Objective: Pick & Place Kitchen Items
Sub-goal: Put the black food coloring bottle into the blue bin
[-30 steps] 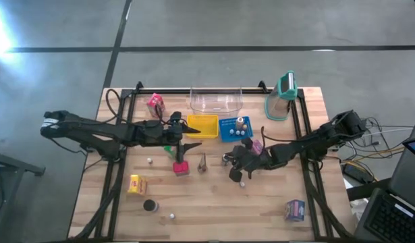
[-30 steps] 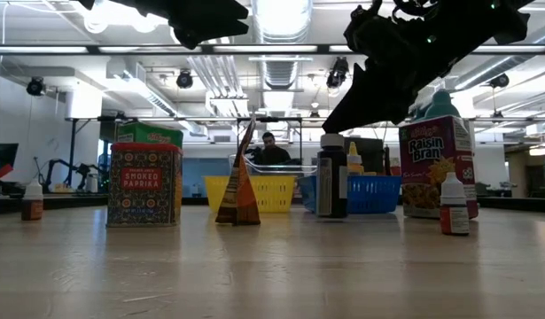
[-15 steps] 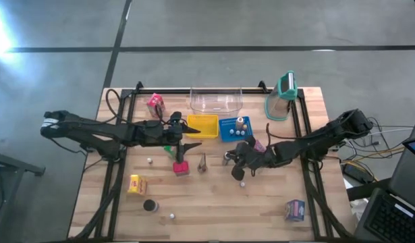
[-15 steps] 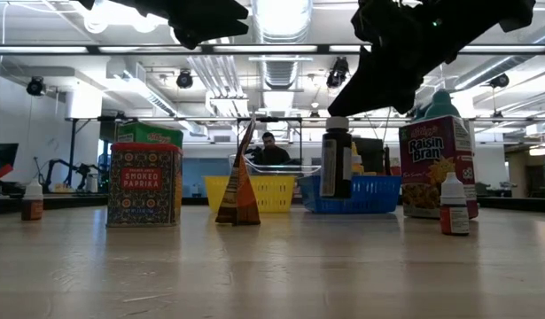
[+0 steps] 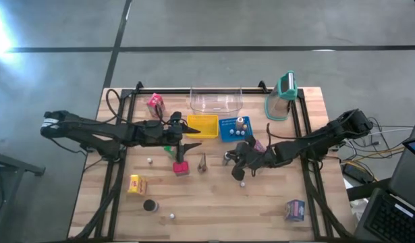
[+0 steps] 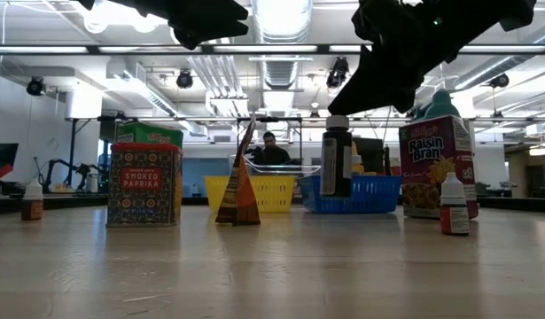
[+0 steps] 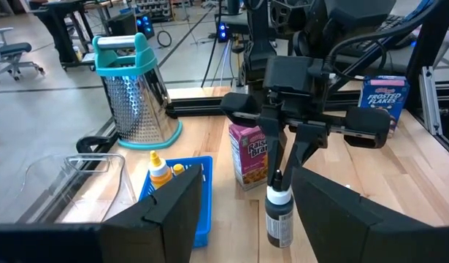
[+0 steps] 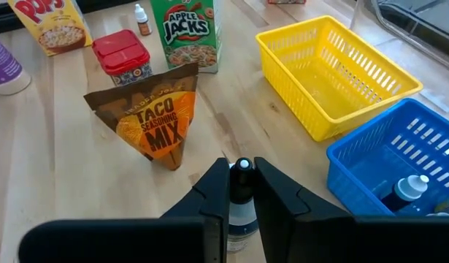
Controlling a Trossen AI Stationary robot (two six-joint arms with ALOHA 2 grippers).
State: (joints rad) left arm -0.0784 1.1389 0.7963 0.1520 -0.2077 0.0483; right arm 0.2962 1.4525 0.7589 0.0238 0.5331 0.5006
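- Centrally, the right hand [image 5: 238, 160] is closed on the neck of a small dark bottle [image 6: 336, 162] with a white cap; the bottle hangs upright below the fingers, its base clear of the worktop [image 5: 214, 202] in the low view.
- From the right wrist, the bottle's cap [image 8: 242, 165] sits directly between the two dark fingers [image 8: 215, 191], which press on either side of it.
- From the left wrist, the same bottle [image 7: 278, 214] hangs under the right hand [image 7: 286, 162], just beside a pink Raisin Bran carton [image 7: 248, 154].
- A blue basket [image 5: 233, 128] lies just beyond the held bottle and holds small bottles; a yellow basket [image 5: 202, 125] sits against its left side.
- The left hand [image 5: 187, 144] hovers over the worktop beside the yellow basket, its fingers partly apart and holding nothing.
- Near the left hand lie a red paprika tin [image 5: 181, 167], a green Apple Jacks carton [image 8: 187, 29] and a Taco Seasoning Mix pouch [image 8: 157, 121].
- Farther towards the worktop's near edge lie a yellow carton [image 5: 135, 183], a dark disc [image 5: 150, 205] and a blue Frosted Flakes carton [image 5: 294, 210].
- A metal grater with a teal handle [image 7: 131, 91] stands at the far right corner, well apart from both hands.
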